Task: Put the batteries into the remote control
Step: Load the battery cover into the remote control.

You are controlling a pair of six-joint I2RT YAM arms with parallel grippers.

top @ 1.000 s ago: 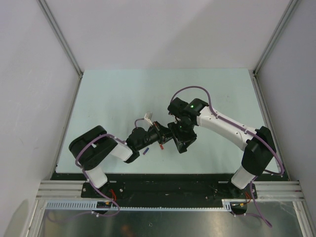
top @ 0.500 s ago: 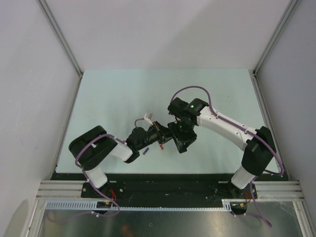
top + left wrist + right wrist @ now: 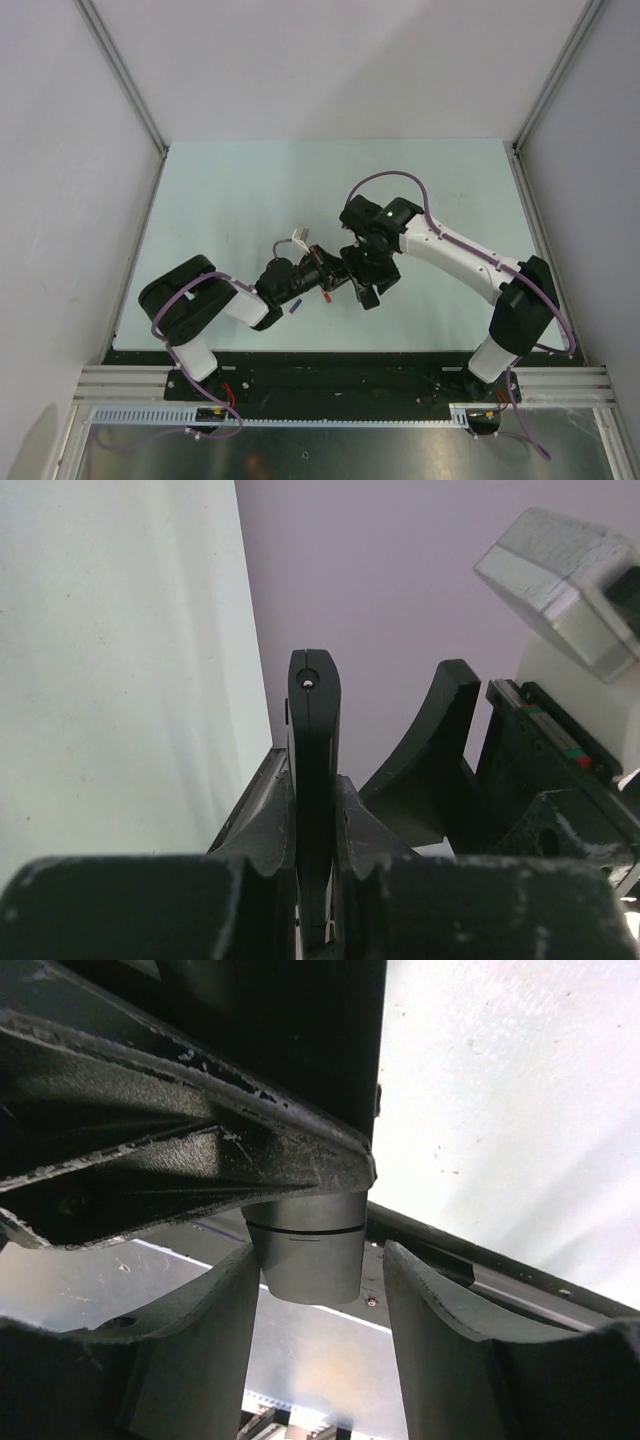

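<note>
Left gripper (image 3: pixel 312 792): jaws closed tight on the remote control (image 3: pixel 314 705), which stands edge-on between its fingers and projects beyond their tips. On the table (image 3: pixel 230 200), a purple-blue battery (image 3: pixel 296 307) lies just beside this gripper's wrist and a red-orange battery (image 3: pixel 326 295) lies close by its fingers. Right gripper (image 3: pixel 320 1260): jaws parted, straddling the remote's free end, a gap showing on one side, nothing gripped
</note>
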